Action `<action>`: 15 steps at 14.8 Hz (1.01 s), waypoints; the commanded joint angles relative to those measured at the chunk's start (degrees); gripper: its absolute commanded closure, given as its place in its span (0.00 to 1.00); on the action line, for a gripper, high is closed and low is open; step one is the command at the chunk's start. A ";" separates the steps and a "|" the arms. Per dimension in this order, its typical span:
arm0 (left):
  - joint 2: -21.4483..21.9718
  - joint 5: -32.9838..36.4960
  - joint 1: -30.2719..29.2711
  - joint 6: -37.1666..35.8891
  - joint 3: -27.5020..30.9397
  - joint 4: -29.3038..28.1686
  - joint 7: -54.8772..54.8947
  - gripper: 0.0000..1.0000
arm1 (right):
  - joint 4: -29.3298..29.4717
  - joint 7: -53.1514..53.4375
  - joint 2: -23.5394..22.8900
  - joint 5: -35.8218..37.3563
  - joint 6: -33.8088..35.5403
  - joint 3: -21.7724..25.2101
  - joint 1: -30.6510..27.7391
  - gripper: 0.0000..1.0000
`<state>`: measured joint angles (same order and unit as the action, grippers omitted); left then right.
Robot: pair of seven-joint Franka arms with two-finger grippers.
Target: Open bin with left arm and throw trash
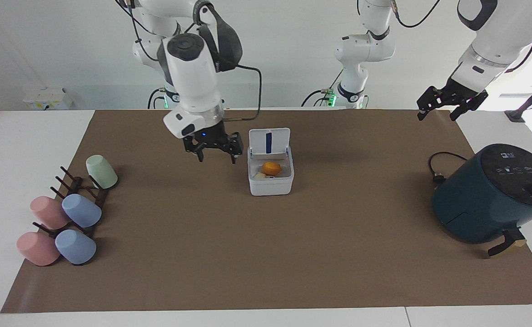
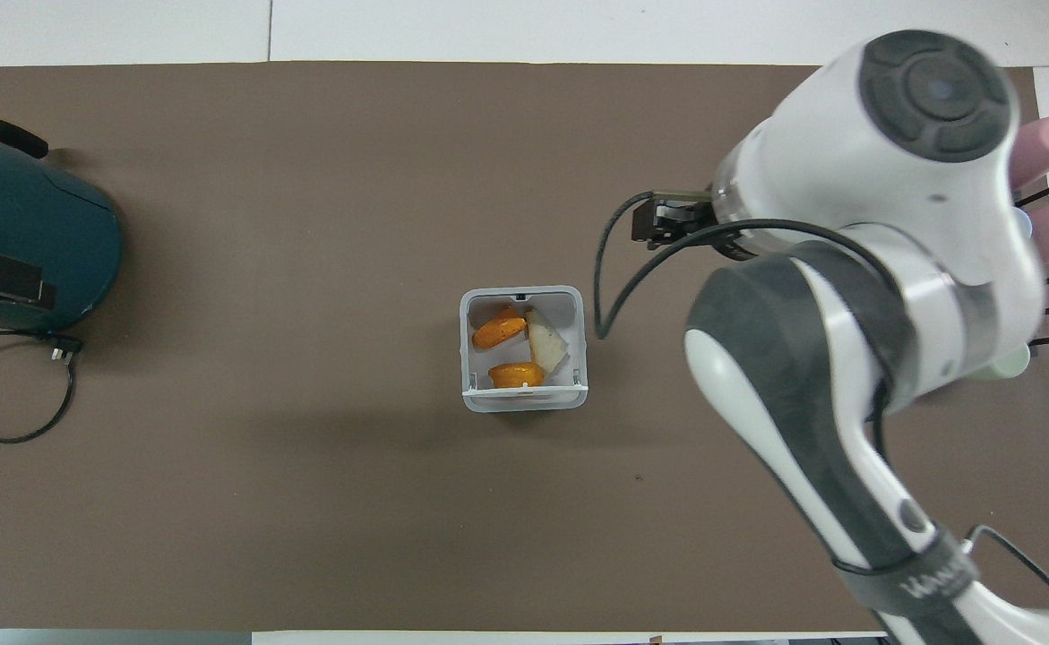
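The bin (image 1: 270, 179) sat on the brown mat (image 1: 202, 263) at mid-table, its lid (image 1: 269, 141) standing upright on the edge nearer the robots, blue stripe showing. In the overhead view all the trash (image 2: 519, 345) lay inside: two orange chunks and a pale wedge.

The right gripper (image 1: 214, 153) hung in the air over bare mat just beside the bin, toward the right arm's end, its fingers spread and empty. The left gripper (image 1: 438, 108) waited high over the mat's edge near the teal appliance (image 1: 493, 193), its fingers spread and empty too.

No scrap showed on the mat, so the throwing step looked done. If anything remained, it was likely backing the right arm clear, and perhaps shutting the lid, which would call for a light push on its top edge.
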<state>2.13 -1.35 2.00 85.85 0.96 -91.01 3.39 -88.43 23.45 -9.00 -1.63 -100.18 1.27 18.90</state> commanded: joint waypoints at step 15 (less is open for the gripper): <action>1.48 0.38 -0.51 1.16 -0.43 -1.80 -0.93 0.00 | -4.21 -20.02 11.02 1.01 13.35 -1.18 -17.76 0.00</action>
<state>2.19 -1.35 1.98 85.98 0.95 -91.05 1.82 -91.63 4.56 1.06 -1.06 -85.65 1.33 2.28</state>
